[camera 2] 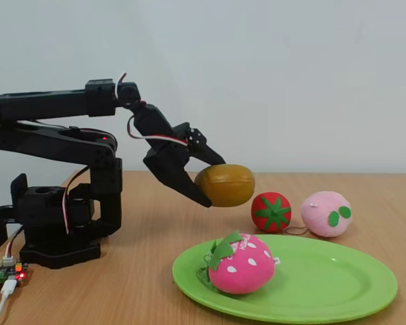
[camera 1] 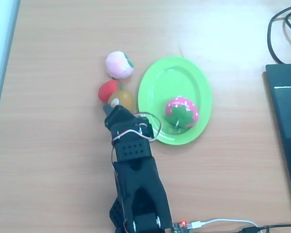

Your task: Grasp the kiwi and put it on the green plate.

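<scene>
Above the wooden table [camera 2: 149,284], the kiwi [camera 2: 224,185] is held clamped in the gripper [camera 2: 201,177], at nine o'clock of the green plate [camera 1: 150,82]. It is judged light, smooth and slippery; a hold across its middle is advised.

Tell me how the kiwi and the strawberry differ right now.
The kiwi is plain brown-olive and smooth; the strawberry is pink with white spots and a green leafy top. The kiwi is held off the table between the gripper fingers; the strawberry lies on the green plate. In the overhead view the kiwi sits outside the plate's rim, next to the tomato. Both are small toy fruits of similar size.
</scene>
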You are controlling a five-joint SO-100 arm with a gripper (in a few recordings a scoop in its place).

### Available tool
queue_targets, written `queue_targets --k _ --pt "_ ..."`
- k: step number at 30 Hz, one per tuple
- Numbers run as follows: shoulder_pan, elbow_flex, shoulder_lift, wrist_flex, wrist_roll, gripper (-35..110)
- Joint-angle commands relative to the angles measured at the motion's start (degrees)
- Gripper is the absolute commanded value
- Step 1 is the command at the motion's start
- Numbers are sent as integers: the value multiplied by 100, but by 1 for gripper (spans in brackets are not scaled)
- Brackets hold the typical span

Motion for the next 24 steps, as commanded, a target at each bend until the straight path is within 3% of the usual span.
queue_targets --k 1,24 --pt "35 -606 -264 -70 9 27" --pt "1204 -2830 -3261 -220 633 29"
